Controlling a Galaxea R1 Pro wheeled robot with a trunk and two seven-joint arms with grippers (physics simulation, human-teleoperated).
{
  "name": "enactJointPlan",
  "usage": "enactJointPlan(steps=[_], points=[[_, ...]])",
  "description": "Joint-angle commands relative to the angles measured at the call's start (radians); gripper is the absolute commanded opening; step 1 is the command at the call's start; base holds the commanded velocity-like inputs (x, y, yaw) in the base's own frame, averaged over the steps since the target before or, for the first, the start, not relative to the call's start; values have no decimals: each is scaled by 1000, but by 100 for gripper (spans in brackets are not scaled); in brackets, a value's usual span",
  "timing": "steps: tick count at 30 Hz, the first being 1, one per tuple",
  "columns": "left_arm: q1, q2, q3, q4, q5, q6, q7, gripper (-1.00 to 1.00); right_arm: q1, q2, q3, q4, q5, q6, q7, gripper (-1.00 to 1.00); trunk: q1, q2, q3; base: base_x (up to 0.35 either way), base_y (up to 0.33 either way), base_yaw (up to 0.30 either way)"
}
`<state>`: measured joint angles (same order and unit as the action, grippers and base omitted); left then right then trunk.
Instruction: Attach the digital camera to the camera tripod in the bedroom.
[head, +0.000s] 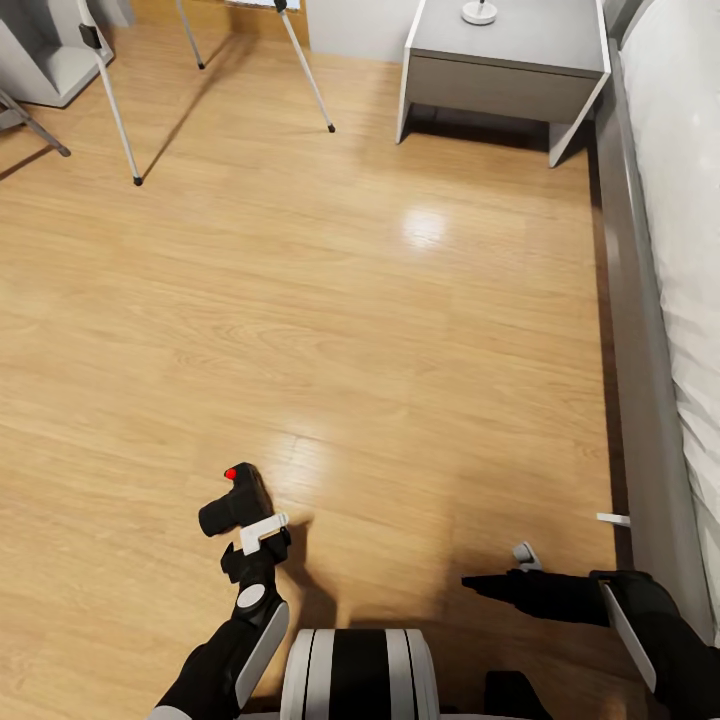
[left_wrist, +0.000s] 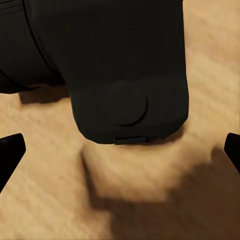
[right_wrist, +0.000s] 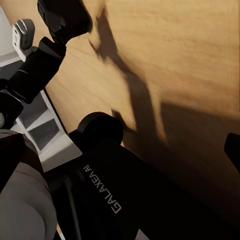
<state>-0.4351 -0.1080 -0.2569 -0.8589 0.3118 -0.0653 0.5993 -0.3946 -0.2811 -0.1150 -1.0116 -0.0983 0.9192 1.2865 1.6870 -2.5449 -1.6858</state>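
Note:
The digital camera (head: 237, 500), a chunky black body with a red dot on top, lies on the light wood floor just ahead of my left gripper (head: 257, 533). In the left wrist view the camera (left_wrist: 127, 65) looms large. The left gripper (left_wrist: 120, 150) is open, its dark fingertips (left_wrist: 11, 150) standing wide apart at either side and clear of the camera. The camera tripod (head: 112, 105) shows its thin silver legs at the far left. My right gripper (head: 490, 582) hovers low near the bed, pointing left, open and holding nothing.
A grey nightstand (head: 510, 70) stands at the far wall. The grey-framed white bed (head: 640, 330) runs along the right side. Open wood floor (head: 350, 300) stretches between me and the tripod. My own trunk (right_wrist: 105, 195) sits close behind the right gripper.

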Motion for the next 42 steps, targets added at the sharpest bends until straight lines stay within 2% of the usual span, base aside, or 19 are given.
enactJointPlan(steps=[1,17,25,30,32,42], points=[[-1,1,-4,0,10,-7,5,100,0,0,0,0,-4,6,0,100,0,0,0,0,0,0],[-1,1,-4,1,10,-7,5,100,-1,1,0,1,-6,10,1,100,0,0,0,0,0,0],[-1,1,-4,1,10,-7,5,100,-1,11,-2,-5,-6,3,1,100,0,0,0,0,0,0],[-1,1,-5,-1,10,-7,5,100,-1,18,-1,-66,-8,7,1,100,0,0,0,0,0,0],[-1,1,-5,-2,10,-7,5,100,-1,26,-2,-105,-10,9,1,100,0,0,0,0,0,0],[-1,1,-6,-5,10,-7,7,100,-1,98,-16,-307,-16,12,1,100,0,0,0,0,0,0]])
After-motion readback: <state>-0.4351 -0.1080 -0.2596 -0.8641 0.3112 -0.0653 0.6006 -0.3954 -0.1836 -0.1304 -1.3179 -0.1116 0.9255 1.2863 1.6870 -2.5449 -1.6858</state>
